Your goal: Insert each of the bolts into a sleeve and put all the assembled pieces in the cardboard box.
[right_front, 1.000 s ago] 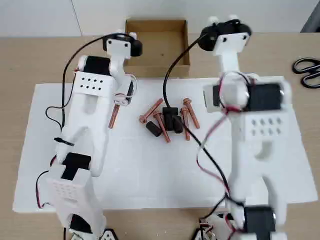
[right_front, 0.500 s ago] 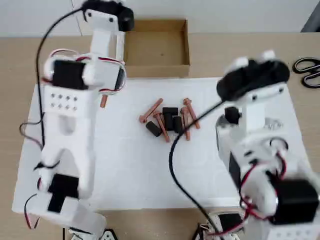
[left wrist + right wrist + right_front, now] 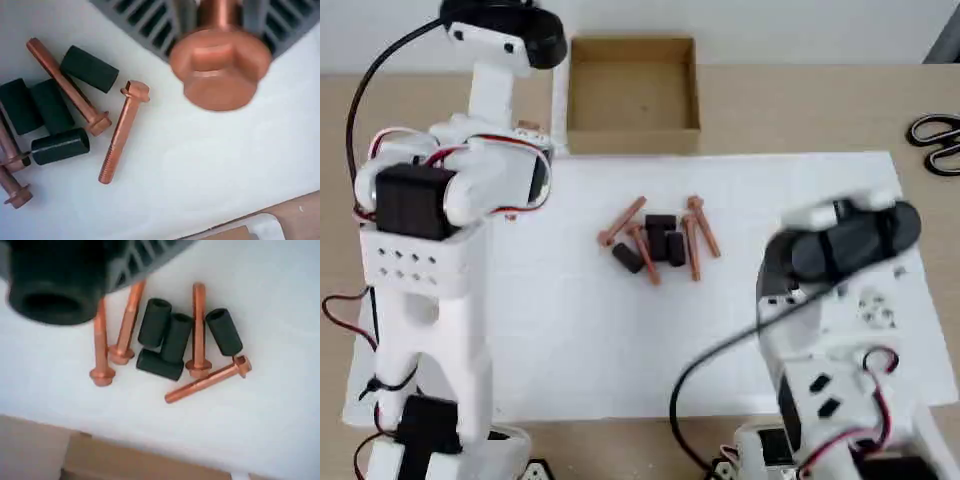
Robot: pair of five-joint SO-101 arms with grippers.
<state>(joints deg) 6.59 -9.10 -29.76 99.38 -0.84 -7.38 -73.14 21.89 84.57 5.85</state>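
Copper-coloured metal flanged bolt (image 3: 220, 70): clamped in left gripper (image 3: 220, 12); likely stiff, slippery, so grip the shank.
Black cylindrical sleeve (image 3: 50, 297): pinched by right gripper (image 3: 70, 260); probably light.
Loose bolts and sleeves (image 3: 660, 240): 6 o'clock of brown cardboard box (image 3: 630, 130).

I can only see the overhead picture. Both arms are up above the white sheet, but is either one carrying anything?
Observer: Yes. The left gripper is shut on a copper bolt, head toward its wrist camera.
Operator: And the other arm?
Observer: The right gripper holds a black sleeve, its open end facing that camera.
Operator: How many sleeves lie in the pile?
Observer: Four loose sleeves, among four loose bolts on the white sheet.
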